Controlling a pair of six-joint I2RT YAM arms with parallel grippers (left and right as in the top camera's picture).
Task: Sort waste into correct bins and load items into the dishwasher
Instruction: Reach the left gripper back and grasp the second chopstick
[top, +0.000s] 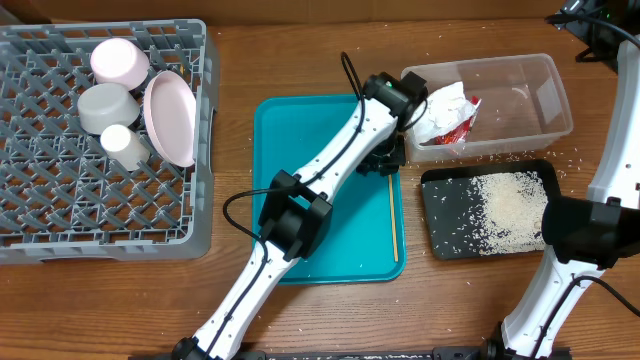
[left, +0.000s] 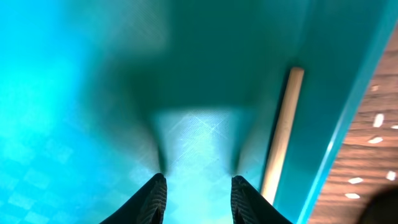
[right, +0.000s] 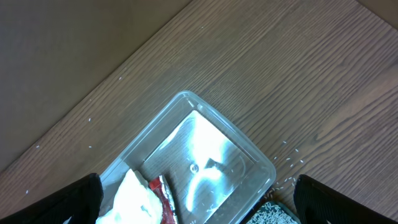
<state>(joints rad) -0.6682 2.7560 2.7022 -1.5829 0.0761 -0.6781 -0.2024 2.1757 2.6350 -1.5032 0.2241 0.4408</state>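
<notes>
Closest to the left wrist lens, the left gripper (left: 198, 198) shows only two dark fingertips (left: 155, 198), cut off by the bottom edge. They stand moderately apart with nothing between them, only the blurred floor of the teal tray (left: 93, 93) close below. Just right of the right-hand fingertip, not touching it, a wooden stick (left: 283, 134) lies along the tray's right rim, its near end out of frame. Overhead, the stick lies lengthwise by that rim, and the gripper is hidden under its own wrist near the tray's upper right corner.

The right gripper (right: 208, 208) is spread wide and holds nothing; its fingertips barely enter the lower corners of its view. Below it sits a clear bin (right: 205, 149) with a white and red wrapper (right: 143, 199) at one end, partly cut off.

Overhead, a black tray (top: 440, 225) in front of the bin holds spilled rice (top: 510, 210), and stray grains dot the table (top: 300, 320). Far left, the dish rack (top: 100, 210) carries a pink cup (top: 120, 60), a grey bowl (top: 108, 105), a white cup (top: 125, 145) and a pink bowl (top: 170, 115) on edge.
</notes>
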